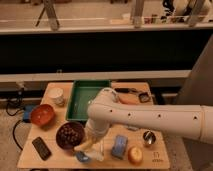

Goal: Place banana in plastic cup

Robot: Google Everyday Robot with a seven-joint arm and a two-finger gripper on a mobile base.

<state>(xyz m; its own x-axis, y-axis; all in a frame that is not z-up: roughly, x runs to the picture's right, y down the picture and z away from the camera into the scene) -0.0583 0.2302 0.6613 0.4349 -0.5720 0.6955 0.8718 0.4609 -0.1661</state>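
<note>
A: What did the camera view show on the wooden desk (52, 156)?

B: A white robot arm (150, 116) reached in from the right and bent down toward the desk's front edge. Its hand (90, 145) hung low there, just to the right of a dark bowl (69, 136) that held dark round pieces.

A: And the hand's state?

B: Its fingers were drawn together, clamped on the banana (84, 146). The pale yellow fruit stuck out to the left below the arm, tilted, directly above the plastic cup (83, 157).

A: Where did the plastic cup stand?

B: At the front of the desk, a small blue tumbler just beside the dark bowl's near rim. Whether the banana touched it could not be told.

A: What else lay on the desk?

B: A green tray (85, 95) sat at the back centre, with a white paper cup (57, 95) to its left. An orange bowl (42, 114) stood at the left edge, and a black phone-like slab (41, 148) lay near the front left corner. To the right of the hand lay a blue sponge-like block (119, 146), then a round yellow fruit (135, 155), with a small metal cup (148, 137) just behind it. Small items at the back right were too blurred to name.
</note>
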